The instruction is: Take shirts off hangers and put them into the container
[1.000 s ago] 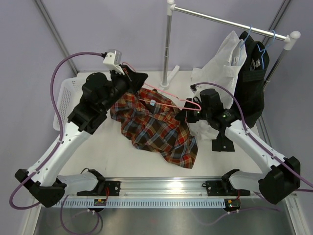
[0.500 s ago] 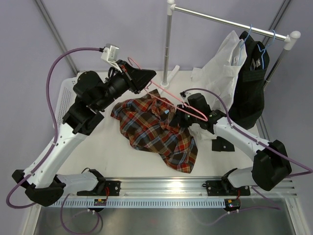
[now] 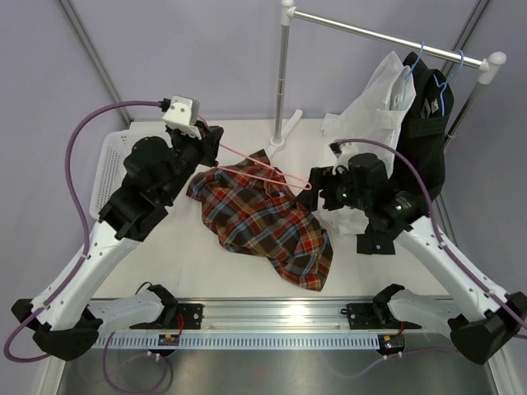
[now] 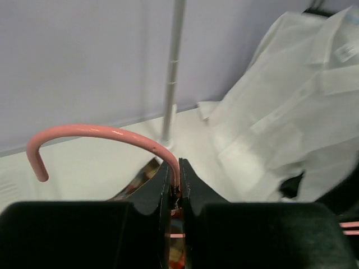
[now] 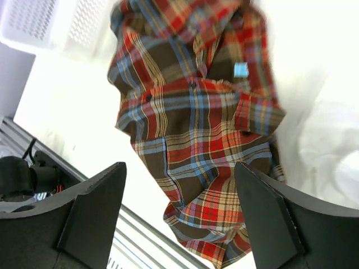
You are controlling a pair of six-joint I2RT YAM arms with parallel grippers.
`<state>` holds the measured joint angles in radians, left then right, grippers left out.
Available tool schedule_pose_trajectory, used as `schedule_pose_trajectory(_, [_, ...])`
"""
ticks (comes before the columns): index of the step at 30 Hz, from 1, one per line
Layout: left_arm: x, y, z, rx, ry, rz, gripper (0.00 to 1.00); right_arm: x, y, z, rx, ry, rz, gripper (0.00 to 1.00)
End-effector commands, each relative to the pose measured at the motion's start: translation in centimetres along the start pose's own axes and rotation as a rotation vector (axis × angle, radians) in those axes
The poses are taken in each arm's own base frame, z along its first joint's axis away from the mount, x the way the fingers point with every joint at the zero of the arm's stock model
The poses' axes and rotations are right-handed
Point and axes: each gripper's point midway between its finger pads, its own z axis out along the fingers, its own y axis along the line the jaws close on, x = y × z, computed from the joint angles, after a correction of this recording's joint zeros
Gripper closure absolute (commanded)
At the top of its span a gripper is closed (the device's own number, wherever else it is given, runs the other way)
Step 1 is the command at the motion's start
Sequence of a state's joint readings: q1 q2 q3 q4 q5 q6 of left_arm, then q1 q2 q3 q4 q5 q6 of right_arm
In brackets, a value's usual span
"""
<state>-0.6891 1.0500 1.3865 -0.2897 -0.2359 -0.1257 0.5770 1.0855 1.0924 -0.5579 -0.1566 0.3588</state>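
Left gripper (image 4: 175, 168) pinching the pink hanger (image 4: 95, 131), which is free of the plaid shirt (image 3: 263, 218); right gripper (image 5: 179, 168) spread above it.

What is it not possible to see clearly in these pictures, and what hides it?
- The container: top view, the left arm covers most of it; right wrist view, the corner cuts it. Contents unknown.
- The pink hanger: left wrist view, the shut left gripper hides its lower part.
- The blue hangers: top view, only hooks show; white shirt and black shirt cover the rest.
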Motion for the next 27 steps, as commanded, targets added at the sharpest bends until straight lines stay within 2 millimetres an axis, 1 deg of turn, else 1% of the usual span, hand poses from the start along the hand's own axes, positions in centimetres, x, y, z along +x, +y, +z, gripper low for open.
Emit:
schedule_pose_trajectory(1, [1.0,3.3,0.1,-0.144,0.020,0.190,1.00,-2.3,-0.1,-4.3,0.056,-0.084,-0.102,0.11])
schedule_pose_trajectory(3, [2.3,3.7,0.6,-0.161,0.066,0.222,1.00,-3.5,0.5,-6.4,0.053,-0.131,-0.145,0.10])
schedule_pose_trajectory(4, [2.8,3.8,0.7,-0.164,0.083,0.232,1.00,-3.9,0.7,-7.1,0.045,-0.146,-0.162,0.09])
schedule_pose_trajectory(5, [3.7,3.7,1.1,-0.159,0.106,0.236,1.00,-4.4,1.2,-7.9,0.028,-0.163,-0.195,0.08])
schedule_pose_trajectory(6, [4.0,3.6,1.2,-0.149,0.114,0.239,1.00,-4.8,1.6,-8.5,0.013,-0.178,-0.214,0.08])
schedule_pose_trajectory(8, [5.1,3.2,1.5,-0.126,0.137,0.232,1.00,-5.6,2.3,-8.9,-0.017,-0.193,-0.257,0.07])
schedule_pose_trajectory(10, [5.6,2.8,1.8,-0.109,0.149,0.225,1.00,-6.2,3.2,-8.9,-0.053,-0.193,-0.303,0.06])
schedule_pose_trajectory(11, [5.9,2.5,1.9,-0.094,0.154,0.223,1.00,-6.1,4.0,-8.7,-0.098,-0.183,-0.321,0.06])
schedule_pose_trajectory(13, [6.2,2.4,2.0,-0.087,0.160,0.219,1.00,-6.1,4.9,-7.6,-0.144,-0.158,-0.346,0.05])
schedule_pose_trajectory(14, [6.4,2.4,2.1,-0.087,0.166,0.219,1.00,-6.5,5.8,-7.4,-0.180,-0.171,-0.371,0.05])
schedule_pose_trajectory(15, [6.6,2.4,2.1,-0.086,0.169,0.218,1.00,-6.4,6.2,-6.6,-0.193,-0.155,-0.384,0.06])
schedule_pose_trajectory(16, [6.8,2.4,2.1,-0.083,0.174,0.219,1.00,-6.0,7.2,-6.3,-0.225,-0.142,-0.404,0.06])
schedule_pose_trajectory(17, [6.9,2.4,2.1,-0.082,0.177,0.218,1.00,-6.0,7.8,-5.5,-0.241,-0.127,-0.424,0.06])
schedule_pose_trajectory(18, [7.0,2.3,2.1,-0.079,0.177,0.217,1.00,-5.9,8.3,-5.1,-0.252,-0.118,-0.437,0.06])
schedule_pose_trajectory(19, [7.1,2.3,2.1,-0.076,0.180,0.214,1.00,-5.7,9.2,-4.7,-0.276,-0.106,-0.450,0.07])
schedule_pose_trajectory(20, [7.0,2.1,2.1,-0.066,0.177,0.209,1.00,-5.8,9.6,-4.3,-0.284,-0.108,-0.455,0.07])
schedule_pose_trajectory(21, [7.1,2.0,2.0,-0.060,0.178,0.206,1.00,-5.7,9.6,-3.3,-0.282,-0.096,-0.454,0.07])
schedule_pose_trajectory(23, [7.1,1.8,1.9,-0.050,0.177,0.197,1.00,-5.8,10.2,-2.6,-0.299,-0.098,-0.460,0.10])
schedule_pose_trajectory(24, [7.1,1.7,1.9,-0.047,0.178,0.195,1.00,-5.6,10.2,-1.7,-0.297,-0.081,-0.461,0.11])
schedule_pose_trajectory(27, [6.9,1.5,1.7,-0.030,0.171,0.182,1.00,-5.1,10.7,-0.3,-0.316,-0.054,-0.509,0.18])
